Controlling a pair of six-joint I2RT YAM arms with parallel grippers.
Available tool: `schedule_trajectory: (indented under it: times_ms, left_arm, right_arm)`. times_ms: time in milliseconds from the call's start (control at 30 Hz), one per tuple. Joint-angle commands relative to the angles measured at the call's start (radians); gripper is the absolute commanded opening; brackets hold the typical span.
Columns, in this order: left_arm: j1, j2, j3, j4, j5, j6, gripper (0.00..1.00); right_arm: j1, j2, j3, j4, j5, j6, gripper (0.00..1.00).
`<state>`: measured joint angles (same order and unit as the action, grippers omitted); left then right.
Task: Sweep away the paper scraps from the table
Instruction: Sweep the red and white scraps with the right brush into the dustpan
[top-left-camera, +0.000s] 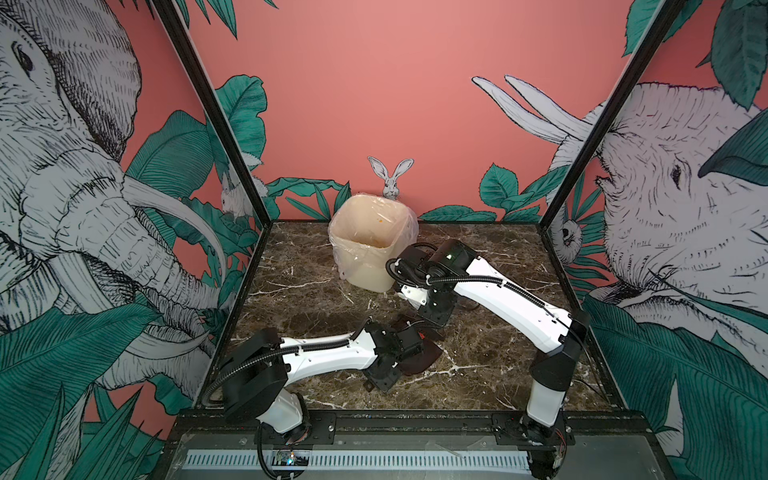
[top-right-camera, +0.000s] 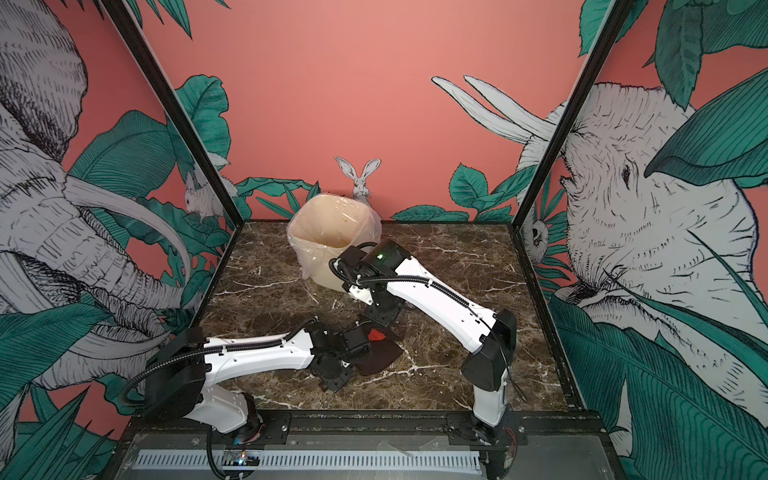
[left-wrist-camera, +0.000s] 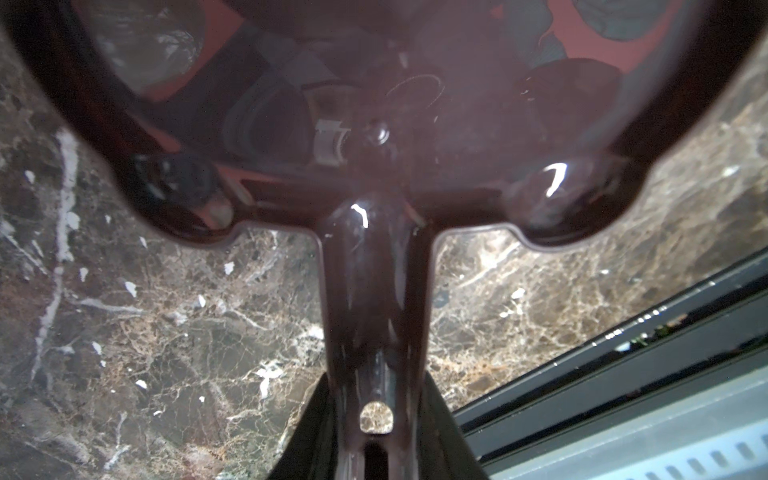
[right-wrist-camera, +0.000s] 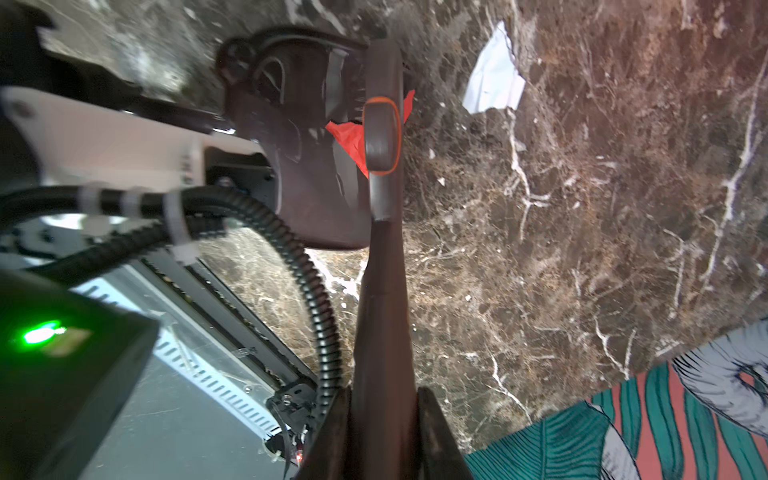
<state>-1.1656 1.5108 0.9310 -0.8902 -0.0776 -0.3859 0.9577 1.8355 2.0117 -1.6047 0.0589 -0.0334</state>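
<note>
Top views high over near edge, facing far wall (top-left-camera: 374, 104) across whole table (top-left-camera: 490, 374); wrist cams v. close along dustpan (left-wrist-camera: 374, 104), brush (right-wrist-camera: 382, 291) handles; dustpan shared.

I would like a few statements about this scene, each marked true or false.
1. The left gripper holds the dustpan by its handle. True.
2. The bin lies on its side. False: it stands upright at the back of the table.
3. A red scrap lies next to the brush. True.
4. Only red paper is in view. False: a white scrap lies on the marble.
5. The right gripper is open and empty. False: it is shut on the brush handle.
</note>
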Motion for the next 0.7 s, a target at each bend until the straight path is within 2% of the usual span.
schedule_trajectory:
  times_ms: [0, 167, 367, 667]
  left_arm:
    - [-0.004, -0.016, -0.022, 0.019, -0.028, -0.038, 0.00]
    - [-0.006, -0.048, -0.054, 0.025, -0.042, -0.064, 0.00]
    - [-0.006, -0.089, -0.086, 0.024, -0.050, -0.097, 0.00]
    - [-0.006, -0.118, -0.120, 0.016, -0.048, -0.114, 0.00]
  right_arm:
    - [0.012, -0.032, 0.042, -0.162, 0.026, 0.026, 0.00]
    - [-0.013, -0.026, 0.074, -0.160, 0.258, 0.042, 0.00]
    - [-0.039, 0.039, 0.096, -0.080, 0.448, 0.006, 0.00]
    - [-0.087, 0.152, 0.038, 0.073, 0.502, -0.083, 0.00]
